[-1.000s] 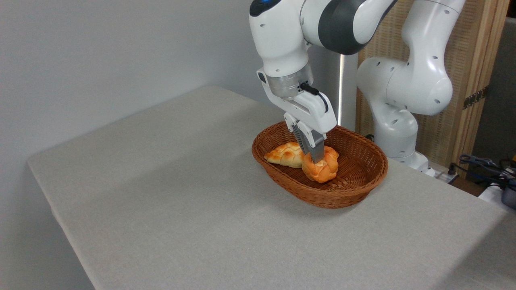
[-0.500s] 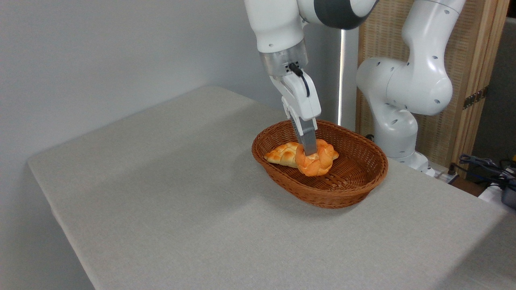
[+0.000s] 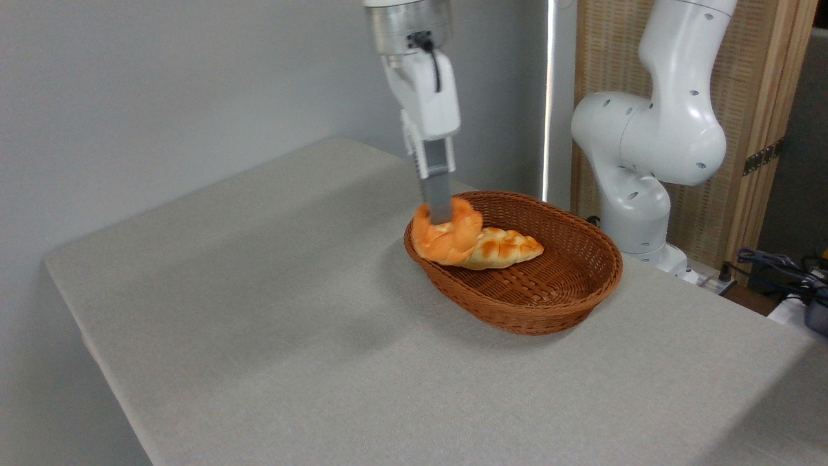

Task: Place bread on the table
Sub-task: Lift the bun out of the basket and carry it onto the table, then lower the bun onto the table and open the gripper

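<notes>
The bread (image 3: 447,232), a small round orange-golden knotted bun, hangs in the air over the left rim of the wicker basket (image 3: 569,304). My gripper (image 3: 440,217) is shut on the bread from above, its grey fingers pressed into the bun's top. The light grey table (image 3: 272,310) spreads out below and to the left of the bun.
A longer, paler braided loaf (image 3: 501,249) lies in the basket just behind the bun. The arm's white base (image 3: 640,194) stands at the table's back right, with a wooden screen behind it. Cables and gear (image 3: 786,272) lie off the right edge.
The gripper has risen and moved left with the bun in it, carrying it from the basket's middle to above the left rim. The pale loaf's right part now shows.
</notes>
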Robot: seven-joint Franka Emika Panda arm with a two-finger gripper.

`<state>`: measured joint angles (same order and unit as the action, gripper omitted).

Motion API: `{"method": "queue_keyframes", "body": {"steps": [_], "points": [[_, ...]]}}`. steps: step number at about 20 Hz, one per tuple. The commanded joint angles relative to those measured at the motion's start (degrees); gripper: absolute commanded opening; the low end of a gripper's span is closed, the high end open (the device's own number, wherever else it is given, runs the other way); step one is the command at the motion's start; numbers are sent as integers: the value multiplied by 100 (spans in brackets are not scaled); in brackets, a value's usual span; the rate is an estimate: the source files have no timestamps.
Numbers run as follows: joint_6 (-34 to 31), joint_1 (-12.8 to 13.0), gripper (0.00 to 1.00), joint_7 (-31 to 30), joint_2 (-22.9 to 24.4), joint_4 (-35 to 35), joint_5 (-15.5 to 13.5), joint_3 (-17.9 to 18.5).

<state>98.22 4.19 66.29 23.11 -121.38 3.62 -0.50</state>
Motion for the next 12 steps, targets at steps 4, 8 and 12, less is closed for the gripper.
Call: {"method": "queue_keyframes", "body": {"steps": [4, 8, 12], "points": [[1337, 38, 26, -799, -1800, 871, 271, -221], [1770, 38, 32, -1486, -2187, 888, 972, -292], [1982, 38, 67, -1707, -2258, 932, 1298, -292]]}}
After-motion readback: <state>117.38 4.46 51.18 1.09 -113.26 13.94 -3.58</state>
